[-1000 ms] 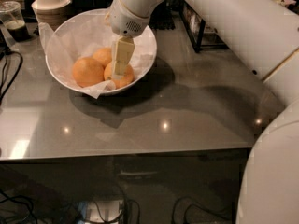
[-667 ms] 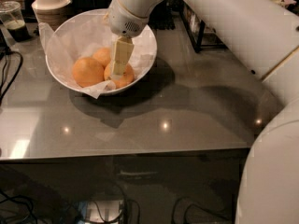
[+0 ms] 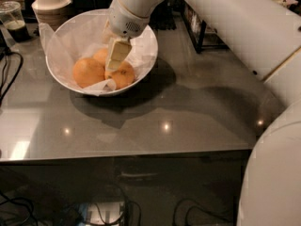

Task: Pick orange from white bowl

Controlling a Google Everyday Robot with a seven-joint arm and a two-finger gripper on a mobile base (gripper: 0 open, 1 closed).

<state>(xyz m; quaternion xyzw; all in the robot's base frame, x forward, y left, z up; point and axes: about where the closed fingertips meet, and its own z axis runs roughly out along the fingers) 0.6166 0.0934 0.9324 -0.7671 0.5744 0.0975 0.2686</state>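
Observation:
The white bowl (image 3: 146,62), lined with crinkled white paper, stands at the back left of the grey table. Three oranges lie in it. The orange (image 3: 125,76) with dark specks is at the front right. A plain one (image 3: 87,72) is at the front left and another (image 3: 99,55) lies behind. My gripper (image 3: 114,68) reaches down into the bowl from above. It sits at the left top side of the speckled orange, between it and the other two. It hides part of that orange.
Stacked beige lidded bowls (image 3: 49,1) and a clear cup with dark liquid (image 3: 14,20) stand behind the bowl at the back left. A cable (image 3: 7,79) runs along the left edge. My white arm (image 3: 244,27) spans the right side. The grey tabletop (image 3: 178,107) extends in front.
My gripper's fingers have closed partway. My gripper stays low in the bowl against the speckled orange, and the oranges have not moved.

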